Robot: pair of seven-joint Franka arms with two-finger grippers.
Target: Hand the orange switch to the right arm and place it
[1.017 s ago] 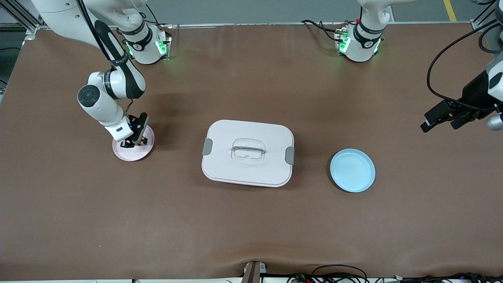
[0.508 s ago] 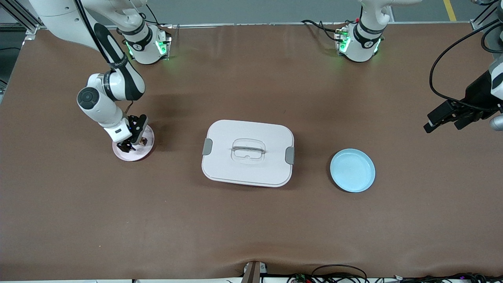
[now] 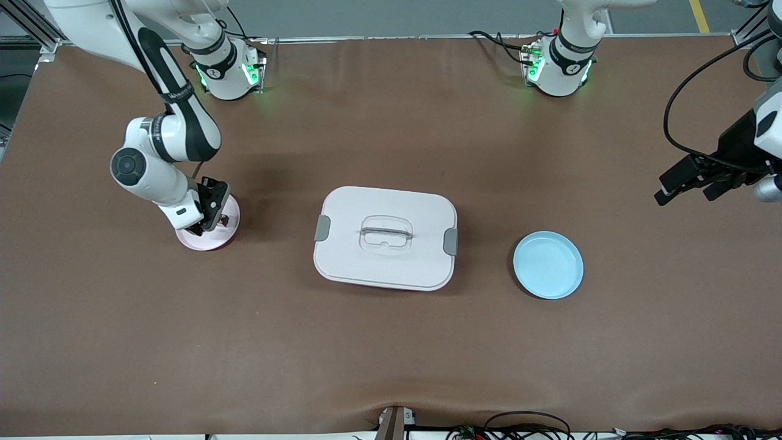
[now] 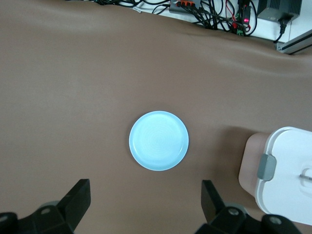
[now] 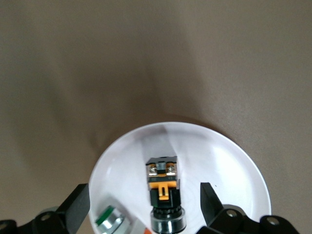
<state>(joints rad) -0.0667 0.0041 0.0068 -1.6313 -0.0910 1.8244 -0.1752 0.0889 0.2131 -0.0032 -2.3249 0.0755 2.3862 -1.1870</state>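
Observation:
The orange switch, a small black block with an orange face, lies on the pink plate. My right gripper is open just above the plate, with the switch between its fingers and not touching them. In the front view the right gripper covers most of the pink plate near the right arm's end of the table. My left gripper is open and empty, high over the bare table at the left arm's end, where that arm waits.
A whitish part with a green bit lies on the pink plate beside the switch. A white lidded box stands mid-table and shows in the left wrist view. An empty blue plate lies beside it.
The right arm's wrist has swung a little toward its end of the table while its gripper stays over the pink plate. The left gripper has barely shifted.

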